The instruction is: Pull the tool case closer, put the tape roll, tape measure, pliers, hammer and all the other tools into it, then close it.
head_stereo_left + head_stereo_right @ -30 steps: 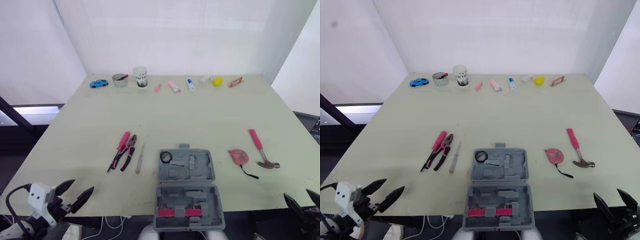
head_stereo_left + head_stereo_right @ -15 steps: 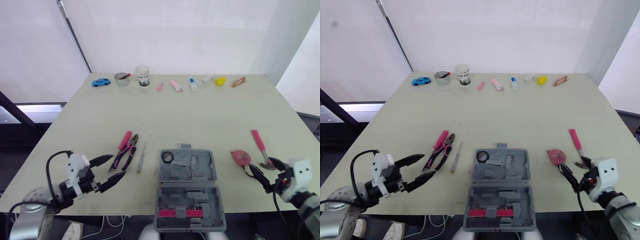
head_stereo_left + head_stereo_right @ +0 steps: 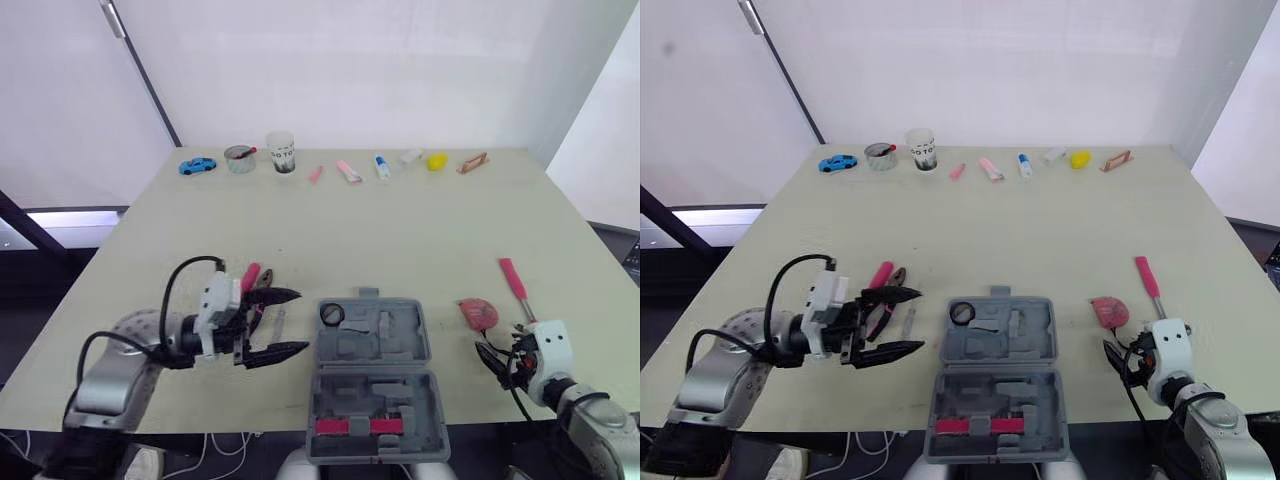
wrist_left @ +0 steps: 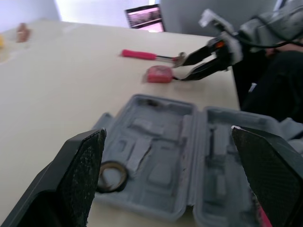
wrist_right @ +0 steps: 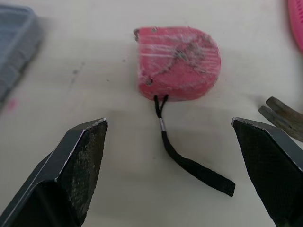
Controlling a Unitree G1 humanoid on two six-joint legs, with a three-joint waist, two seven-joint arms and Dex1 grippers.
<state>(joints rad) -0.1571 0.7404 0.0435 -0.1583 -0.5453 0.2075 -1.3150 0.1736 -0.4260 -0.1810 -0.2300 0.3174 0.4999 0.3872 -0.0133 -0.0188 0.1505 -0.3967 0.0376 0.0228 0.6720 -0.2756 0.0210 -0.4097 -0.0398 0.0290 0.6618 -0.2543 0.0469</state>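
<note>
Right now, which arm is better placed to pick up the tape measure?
Right. The right gripper is open and aimed at the tape measure, which lies just ahead of its fingertips. The left gripper hovers open on the other side of the tool case, by the pliers.

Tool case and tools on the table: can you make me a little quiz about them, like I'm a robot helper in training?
1. True or false: the grey plastic tool case lies open on the pale green table.
2. What lies straight ahead of the open fingers of the right gripper? A) blue toy car B) pink tape measure C) white paper cup
3. Fill in: the pink-handled hammer lies on the robot's ___ side of the tool case.

Key: 1 true; 2 B; 3 right.
</note>
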